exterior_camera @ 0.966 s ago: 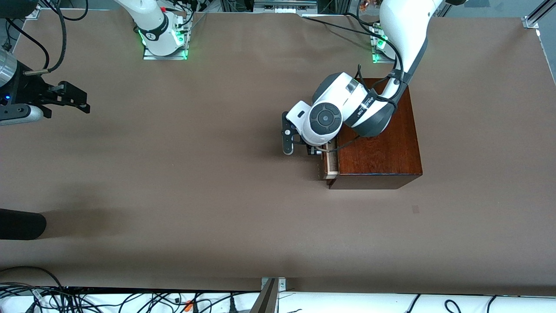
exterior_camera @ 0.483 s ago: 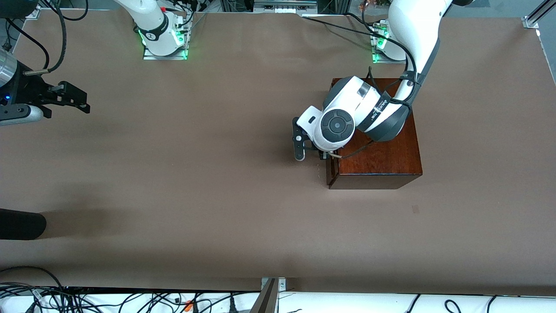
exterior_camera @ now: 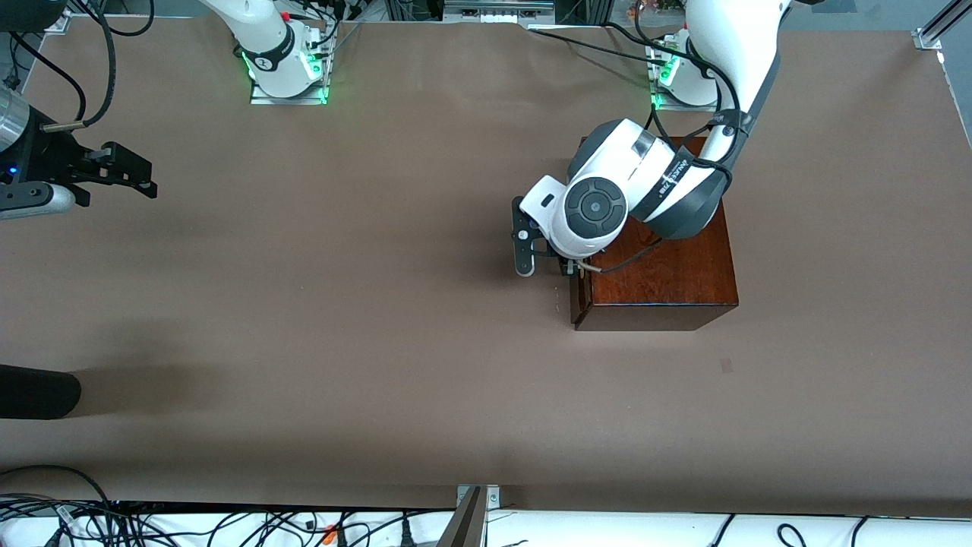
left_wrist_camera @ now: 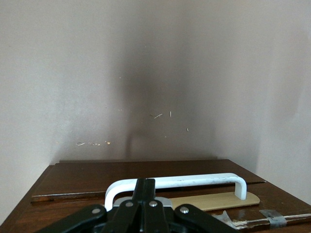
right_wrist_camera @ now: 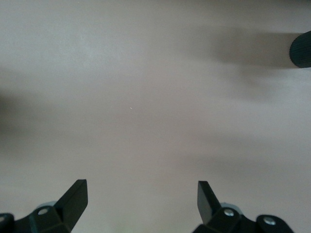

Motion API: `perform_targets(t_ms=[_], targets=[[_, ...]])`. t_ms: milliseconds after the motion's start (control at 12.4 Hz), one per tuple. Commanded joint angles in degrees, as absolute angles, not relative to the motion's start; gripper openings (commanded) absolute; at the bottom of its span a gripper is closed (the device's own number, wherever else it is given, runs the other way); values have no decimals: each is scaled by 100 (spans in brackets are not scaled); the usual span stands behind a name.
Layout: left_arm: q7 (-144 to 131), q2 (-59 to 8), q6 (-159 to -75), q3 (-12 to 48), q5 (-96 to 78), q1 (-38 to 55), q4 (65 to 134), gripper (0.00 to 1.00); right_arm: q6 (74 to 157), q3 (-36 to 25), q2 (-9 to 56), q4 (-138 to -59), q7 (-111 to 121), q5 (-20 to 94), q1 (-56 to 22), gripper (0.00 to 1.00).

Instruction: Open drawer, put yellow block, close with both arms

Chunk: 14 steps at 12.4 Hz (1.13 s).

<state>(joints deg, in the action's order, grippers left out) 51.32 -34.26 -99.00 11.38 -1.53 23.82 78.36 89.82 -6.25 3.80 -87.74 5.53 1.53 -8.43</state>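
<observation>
Brown paper covers the table [exterior_camera: 342, 319], cables trailing at its 6 o'clock edge. Since a second ago the drawer [exterior_camera: 579, 298] has slid shut into the wooden box [exterior_camera: 668, 285]. Left gripper [left_wrist_camera: 145, 187], fingers closed, meets the white handle [left_wrist_camera: 180, 183]; right gripper [right_wrist_camera: 142, 198] waits, spread wide.

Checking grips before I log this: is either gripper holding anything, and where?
Nothing held. Left gripper is shut, at the drawer's white handle; right gripper is open over bare table.

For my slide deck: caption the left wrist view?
Left gripper, jaws shut, at the white handle of the closed drawer.
</observation>
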Motion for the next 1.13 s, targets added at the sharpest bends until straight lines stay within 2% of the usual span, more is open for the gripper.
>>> perform_targets(t_ms=[0,80,161,724,1046], targets=[[5168,-2938,-9782,1134,-542,2233,7787,0,8974,-598,413,-8675,492,150,-791,100],[5142,-2692,-9774,1142,-641,2180,7796,13,8974,-598,413,-8675,492,158,-791,100],[5185,-2489,-9765,1143,-668,2067,7805,99,8974,-598,413,-8675,492,158,-791,100],[4291,-1723,-9098,1063,-958,21,7787,100,8974,-598,413,-8675,492,158,-791,100],[3290,-1250,-8378,985,-492,-387,7638,100,8974,-598,413,-8675,492,158,-791,100]])
